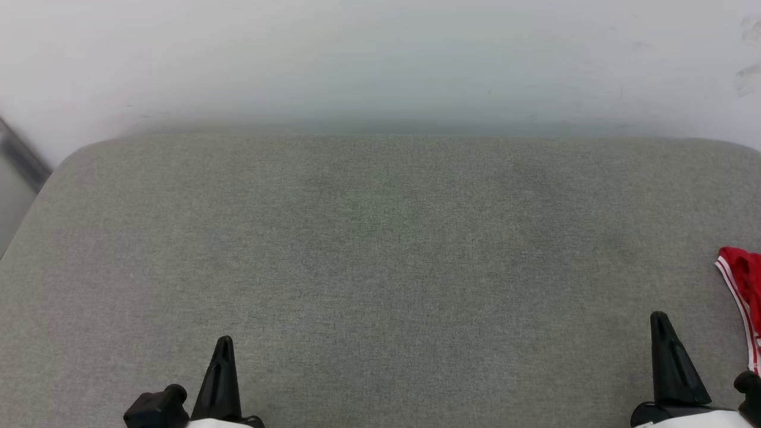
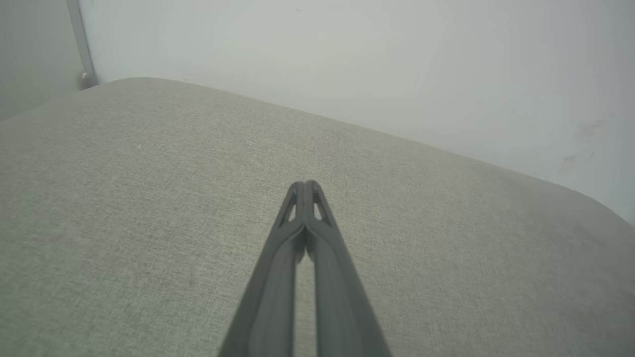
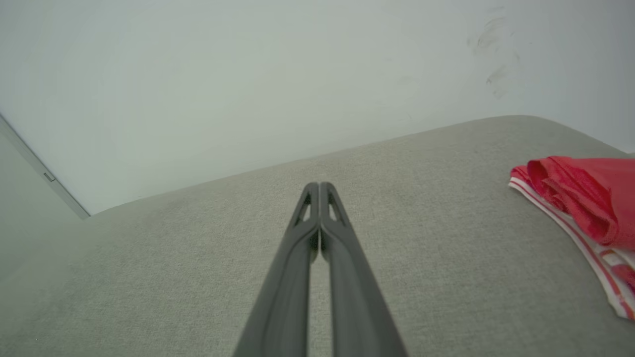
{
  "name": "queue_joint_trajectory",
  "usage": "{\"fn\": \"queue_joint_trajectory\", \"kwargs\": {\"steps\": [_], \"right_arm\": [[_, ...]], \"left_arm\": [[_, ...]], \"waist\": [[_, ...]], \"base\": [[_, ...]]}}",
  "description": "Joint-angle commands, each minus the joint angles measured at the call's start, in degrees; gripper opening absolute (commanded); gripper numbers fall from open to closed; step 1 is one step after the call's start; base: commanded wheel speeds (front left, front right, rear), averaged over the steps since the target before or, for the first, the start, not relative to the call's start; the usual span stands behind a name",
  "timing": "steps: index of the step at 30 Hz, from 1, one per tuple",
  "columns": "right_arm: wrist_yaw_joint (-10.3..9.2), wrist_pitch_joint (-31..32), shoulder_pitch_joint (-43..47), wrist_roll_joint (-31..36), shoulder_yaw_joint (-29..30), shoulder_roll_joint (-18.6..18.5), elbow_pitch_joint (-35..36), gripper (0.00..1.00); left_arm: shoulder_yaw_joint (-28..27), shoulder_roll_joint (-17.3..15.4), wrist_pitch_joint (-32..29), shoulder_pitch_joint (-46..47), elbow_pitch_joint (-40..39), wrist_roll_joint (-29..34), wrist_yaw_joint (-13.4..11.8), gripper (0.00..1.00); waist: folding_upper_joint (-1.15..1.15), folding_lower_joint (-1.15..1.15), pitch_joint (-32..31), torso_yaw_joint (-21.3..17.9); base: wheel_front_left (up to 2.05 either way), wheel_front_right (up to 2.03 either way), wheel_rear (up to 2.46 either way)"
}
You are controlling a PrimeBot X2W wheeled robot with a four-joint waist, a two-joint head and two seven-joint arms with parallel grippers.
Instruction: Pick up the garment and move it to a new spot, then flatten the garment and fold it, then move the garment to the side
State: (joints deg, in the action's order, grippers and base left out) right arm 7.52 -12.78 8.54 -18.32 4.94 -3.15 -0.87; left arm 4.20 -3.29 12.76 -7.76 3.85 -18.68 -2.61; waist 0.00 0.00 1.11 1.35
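The red garment (image 1: 744, 291) with red-white striped trim lies bunched at the far right edge of the grey cushion, mostly cut off by the frame. In the right wrist view the garment (image 3: 590, 198) sits to the right of my fingers, its print hidden. My right gripper (image 1: 663, 324) is shut and empty, a short way left of the garment; its tips (image 3: 319, 186) meet over bare fabric. At the lower left my left gripper (image 1: 224, 345) is shut too, with nothing in it, tips (image 2: 304, 184) together above the cushion.
The grey fabric cushion (image 1: 380, 249) spans the view, with rounded far corners. A pale wall (image 1: 380, 59) rises right behind it. A grey metal strip (image 1: 21, 157) runs down the wall at the far left corner.
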Motion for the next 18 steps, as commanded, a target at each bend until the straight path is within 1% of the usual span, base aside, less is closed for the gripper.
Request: {"fn": "queue_joint_trajectory", "kwargs": {"steps": [1, 2, 3, 18], "right_arm": [[0.0, 0.3, -1.8, -2.5, -0.1, -0.6, 0.4, 0.0], [-0.01, 0.8, -2.3, -4.7, -0.2, -0.7, -0.1, 0.0], [-0.01, 0.8, -2.3, -4.7, -0.2, -0.7, -0.1, 0.0], [-0.01, 3.8, -4.9, -19.8, -0.8, -1.2, -2.7, 0.0]], "left_arm": [[-0.3, -0.5, -0.3, 1.6, -0.5, -2.4, 0.4, 0.0], [-0.4, -0.6, -0.7, 2.0, 0.0, -4.7, 0.7, 0.0], [-0.4, -0.6, -0.7, 2.0, 0.0, -4.7, 0.7, 0.0], [-1.3, -1.3, -3.6, 4.7, 2.4, -20.0, 2.8, 0.0]], "waist": [[0.0, 0.0, 0.0, 0.0], [0.0, 0.0, 0.0, 0.0], [0.0, 0.0, 0.0, 0.0], [0.0, 0.0, -0.2, -0.2]], "base": [[0.0, 0.0, 0.0], [0.0, 0.0, 0.0], [0.0, 0.0, 0.0], [0.0, 0.0, 0.0]]}}
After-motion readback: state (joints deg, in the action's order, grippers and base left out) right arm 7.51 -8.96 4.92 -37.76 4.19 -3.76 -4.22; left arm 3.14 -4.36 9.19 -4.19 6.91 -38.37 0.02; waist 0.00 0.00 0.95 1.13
